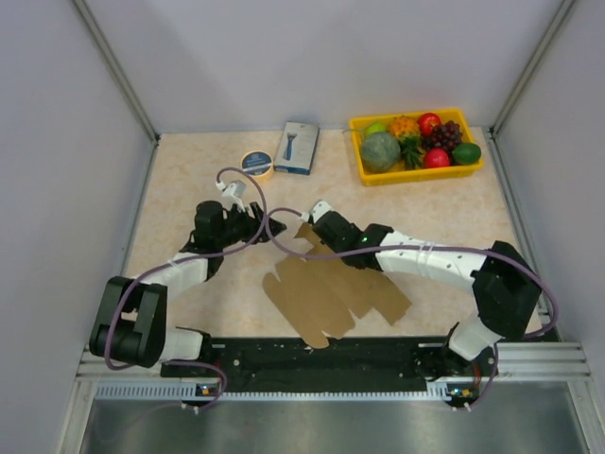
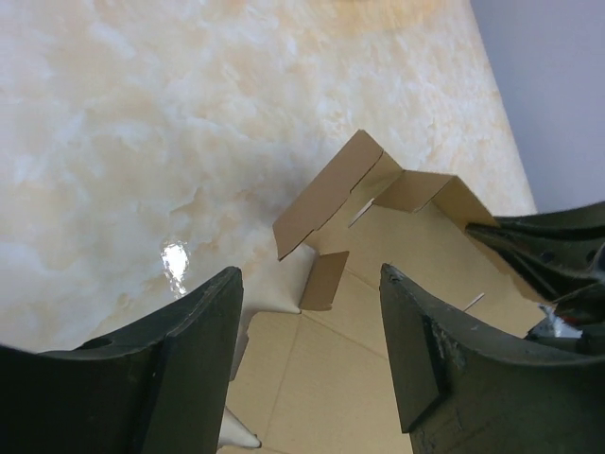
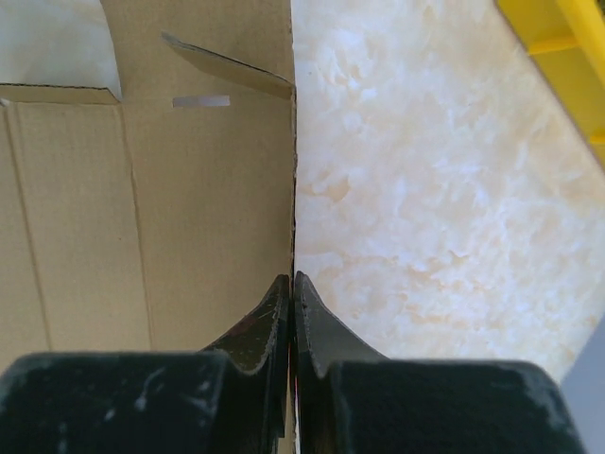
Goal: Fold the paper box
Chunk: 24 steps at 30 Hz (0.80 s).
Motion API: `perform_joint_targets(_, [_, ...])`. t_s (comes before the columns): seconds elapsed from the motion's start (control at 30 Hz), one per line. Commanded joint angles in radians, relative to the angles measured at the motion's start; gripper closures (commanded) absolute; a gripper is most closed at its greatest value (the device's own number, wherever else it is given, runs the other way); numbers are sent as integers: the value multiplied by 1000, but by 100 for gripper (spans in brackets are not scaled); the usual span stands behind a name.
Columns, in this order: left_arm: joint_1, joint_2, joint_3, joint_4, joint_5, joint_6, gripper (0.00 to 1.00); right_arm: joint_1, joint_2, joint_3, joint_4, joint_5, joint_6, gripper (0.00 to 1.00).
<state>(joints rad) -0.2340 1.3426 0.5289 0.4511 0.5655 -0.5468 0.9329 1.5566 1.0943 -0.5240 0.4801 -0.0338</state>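
Pinching one paper box [image 1: 331,293], right tool [image 3: 293,280] (left tool [image 2: 310,272] agape)

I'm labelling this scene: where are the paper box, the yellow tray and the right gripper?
paper box [image 1: 331,295]: top external view, flat middle panel.
yellow tray [image 1: 421,174]: top external view, near wall.
right gripper [image 3: 292,282]: right wrist view, between its closed fingertips.

Nothing legible anywhere. Small blue-and-white printed carton [image 1: 297,148]: print too small to read. Round cream-rimmed item with dark blue top label [image 1: 256,163]: unreadable. Flat brown cardboard paper box [image 1: 326,298]: plain faces.
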Motion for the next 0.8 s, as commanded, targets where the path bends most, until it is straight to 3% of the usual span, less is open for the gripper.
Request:
perform_joint_targets(0.0, [59, 26, 29, 40, 132, -68, 36, 79, 55, 3, 78, 267, -44, 99])
perform_joint_targets(0.23, [59, 113, 120, 52, 252, -83, 38, 142, 91, 3, 105, 385, -92, 96])
perform_joint_targets(0.37, [20, 47, 28, 320, 275, -107, 60, 144, 54, -4, 113, 316, -69, 94])
perform_joint_targets(0.53, [-102, -108, -173, 458, 48, 47, 58, 142, -3, -48, 189, 240, -74, 92])
perform_joint_targets(0.63, [-110, -89, -259, 643, -6, 12, 56, 135, -33, -109, 301, 197, -116, 94])
perform_joint_targets(0.77, [-123, 22, -288, 929, 42, -128, 54, 121, -107, -224, 442, 151, -178, 94])
